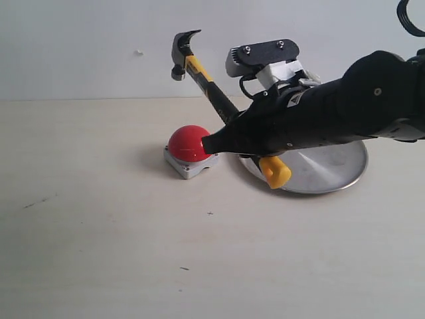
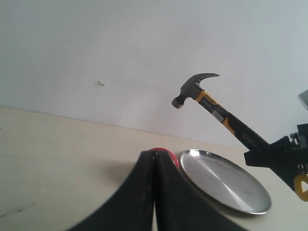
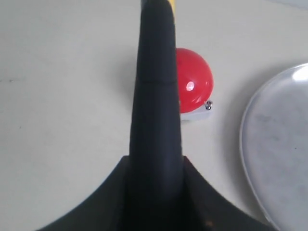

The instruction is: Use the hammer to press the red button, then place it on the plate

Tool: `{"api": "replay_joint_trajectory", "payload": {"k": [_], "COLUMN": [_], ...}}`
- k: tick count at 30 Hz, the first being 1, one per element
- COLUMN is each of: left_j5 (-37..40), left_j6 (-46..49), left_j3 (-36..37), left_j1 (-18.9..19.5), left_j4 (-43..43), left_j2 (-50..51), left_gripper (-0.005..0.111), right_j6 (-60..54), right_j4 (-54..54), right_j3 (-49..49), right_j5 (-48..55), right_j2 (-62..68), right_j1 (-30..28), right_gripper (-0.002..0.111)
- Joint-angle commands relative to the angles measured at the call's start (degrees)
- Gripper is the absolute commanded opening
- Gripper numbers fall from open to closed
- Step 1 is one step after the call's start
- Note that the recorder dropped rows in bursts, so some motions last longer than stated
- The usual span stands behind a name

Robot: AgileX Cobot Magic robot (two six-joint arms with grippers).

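My right gripper [image 1: 222, 136] is shut on the black handle of the hammer [image 1: 199, 70] and holds it tilted in the air. Its dark head is up and to the left, and its yellow end cap [image 1: 275, 171] hangs low over the plate's near rim. The red button [image 1: 188, 143] sits on its grey base on the table, just left of the gripper tip and below the handle. The silver plate [image 1: 335, 169] lies right of the button, partly behind the arm. In the right wrist view the handle [image 3: 156, 96] crosses beside the button [image 3: 195, 84]. My left gripper [image 2: 154, 161] is shut on nothing, and the button [image 2: 169, 158] peeks from behind its fingers.
The pale tabletop [image 1: 99, 219] spreads to the left and front, with a plain white wall [image 1: 80, 46] behind it. The right arm's black body [image 1: 345, 113] reaches in from the right over the plate. The left arm does not show in the exterior view.
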Motion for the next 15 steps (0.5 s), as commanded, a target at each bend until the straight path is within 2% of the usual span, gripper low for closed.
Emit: {"api": "replay_joint_trajectory", "payload": {"k": [1,5,8,14,15], "left_j5": [0.0,0.0,0.0,0.0,0.0], "left_j6": [0.2,0.2,0.2,0.2,0.2], "left_j3": [0.2,0.2,0.2,0.2,0.2], "left_j1": [0.1,0.1,0.1,0.1,0.1], "left_j4": [0.0,0.0,0.0,0.0,0.0], "left_j2": [0.2,0.2,0.2,0.2,0.2], "left_gripper": [0.0,0.0,0.0,0.0,0.0], "right_j6": [0.3,-4.2,-16.7,-68.8,-73.9], "right_j4": [0.8,2.3,14.6,59.4,64.0], "right_j3": [-0.6,-0.6,-0.6,-2.6,-2.8], "right_j5": [-13.1,-20.7,-27.3,-38.9,-39.7], "right_j2": [-1.3,-1.3,-1.3,-1.3,-1.3], "right_j1": [-0.5,-0.5,-0.5,-0.5,-0.5], "right_gripper": [0.0,0.0,0.0,0.0,0.0]}}
